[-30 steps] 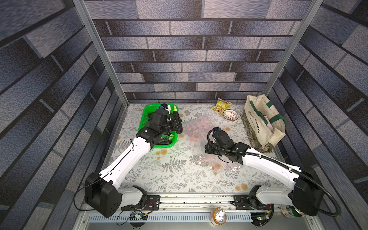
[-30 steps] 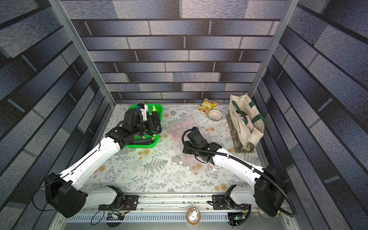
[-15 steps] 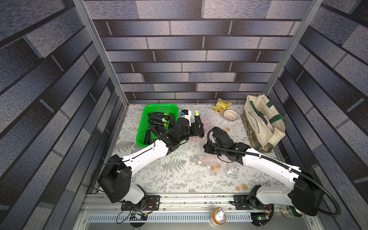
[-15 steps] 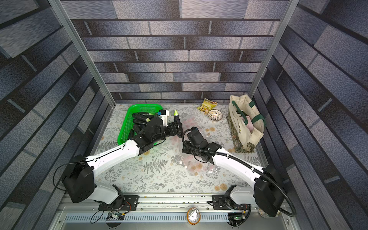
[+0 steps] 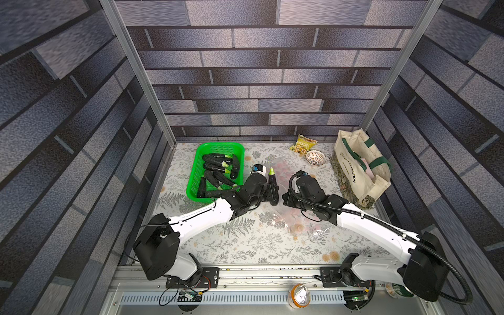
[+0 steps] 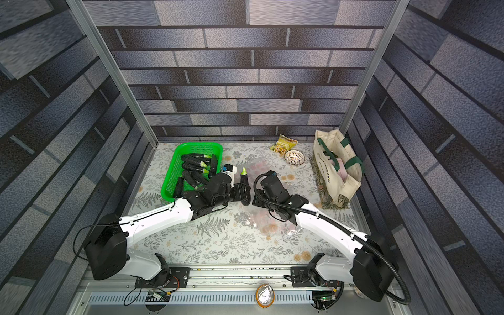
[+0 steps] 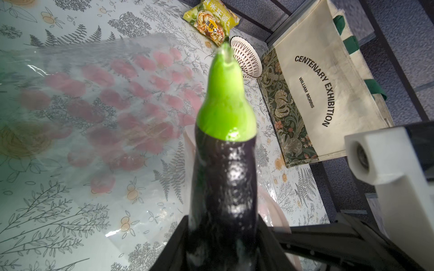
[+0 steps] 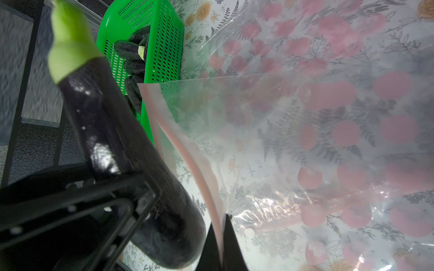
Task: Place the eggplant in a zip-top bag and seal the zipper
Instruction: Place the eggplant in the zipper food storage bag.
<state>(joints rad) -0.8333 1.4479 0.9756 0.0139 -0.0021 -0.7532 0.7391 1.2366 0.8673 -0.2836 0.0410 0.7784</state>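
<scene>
1. Top views:
   - Your left gripper (image 5: 269,191) is clamped on the eggplant (image 5: 273,180) and holds it off the table, just beside the right gripper (image 5: 284,196).
   - The zip-top bag (image 5: 283,218) lies on the floral tablecloth (image 5: 245,245) under the right gripper.
   - Spare eggplants sit in the green basket (image 5: 197,174).
   - The tote bag (image 5: 354,174) print reads only partly here: "EXHIBITION".
2. Left wrist:
   - The jaws press both sides of the dark body, well below the green cap, which is free.
   - The skin is glossy with hard highlights. I judge it slick, rigid and moderately heavy.
   - Grip the wide body, not the tapering cap.
   - The tote reads "CENTENARY EXHIBITION" and "WILLIAM MORRIS".
   - The snack packet (image 7: 211,23) has printed characters that I can't read.
3. Right wrist:
   - The fingertips are pinched tight on the bag's pink zipper strip (image 8: 187,164), lifting one lip. The mouth looks parted.
   - The eggplant's blunt end is just beside that lip and not inside.
   - The film looks thin, limp and light, so I expect it to sag and slide.
   - Hold the bag by the zipper strip, its stiffest part.
</scene>
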